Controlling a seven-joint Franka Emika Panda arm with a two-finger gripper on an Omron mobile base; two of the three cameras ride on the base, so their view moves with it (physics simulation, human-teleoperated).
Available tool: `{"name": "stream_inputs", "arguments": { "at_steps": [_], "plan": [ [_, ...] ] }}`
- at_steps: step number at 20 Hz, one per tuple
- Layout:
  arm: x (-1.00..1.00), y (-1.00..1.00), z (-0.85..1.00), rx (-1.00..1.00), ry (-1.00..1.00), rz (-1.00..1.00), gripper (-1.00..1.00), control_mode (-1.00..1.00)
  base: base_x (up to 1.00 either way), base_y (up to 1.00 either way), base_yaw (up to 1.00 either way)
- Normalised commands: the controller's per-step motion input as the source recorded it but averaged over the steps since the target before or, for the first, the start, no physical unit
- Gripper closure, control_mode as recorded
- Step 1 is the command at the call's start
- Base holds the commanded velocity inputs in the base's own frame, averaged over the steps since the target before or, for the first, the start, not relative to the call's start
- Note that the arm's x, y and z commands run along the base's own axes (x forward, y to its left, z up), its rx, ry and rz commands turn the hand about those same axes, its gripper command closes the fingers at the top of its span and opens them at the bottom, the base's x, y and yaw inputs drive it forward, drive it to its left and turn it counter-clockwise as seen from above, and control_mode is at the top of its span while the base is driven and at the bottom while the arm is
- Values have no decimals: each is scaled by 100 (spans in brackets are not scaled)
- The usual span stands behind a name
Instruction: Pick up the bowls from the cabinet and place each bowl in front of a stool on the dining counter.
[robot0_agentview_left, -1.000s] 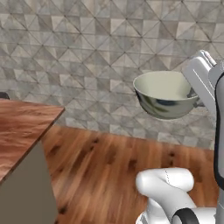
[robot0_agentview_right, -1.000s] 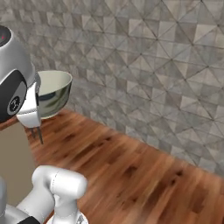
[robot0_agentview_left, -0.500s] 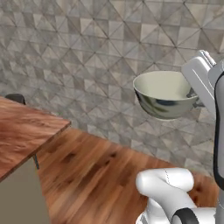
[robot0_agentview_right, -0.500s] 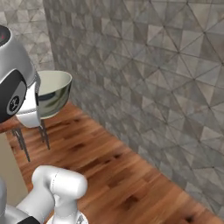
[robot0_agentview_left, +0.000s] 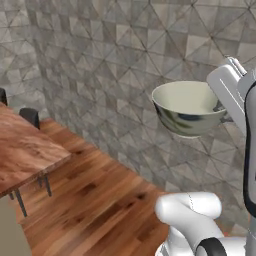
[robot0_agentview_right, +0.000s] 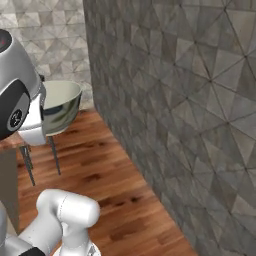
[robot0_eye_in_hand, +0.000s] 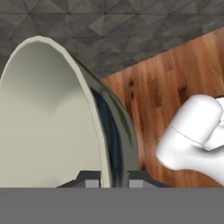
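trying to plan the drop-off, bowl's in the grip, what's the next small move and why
Probably keep carrying the bowl toward the wooden counter at the left. The end effector is clamped on the bowl's rim, the bowl hangs high over bare floor, and a black stool stands at the counter's far side, marking the spot.

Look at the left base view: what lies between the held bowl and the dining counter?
Nothing stands between them. The bowl hangs in the air; between it and the dining counter there is just bare wooden floor below and tiled wall behind.
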Motion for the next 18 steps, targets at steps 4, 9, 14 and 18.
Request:
{"name": "stream_inputs", "arguments": {
  "at_steps": [4, 9, 14, 18],
  "plan": [
    [0, 0, 0, 0, 0, 0, 100, 100, 98, -84, 48],
    [0, 0, 0, 0, 0, 0, 100, 100, 98, -72, 52],
    [0, 0, 0, 0, 0, 0, 100, 100, 100, -54, 60],
    [0, 0, 0, 0, 0, 0, 100, 100, 100, -55, 59]
  ]
}}
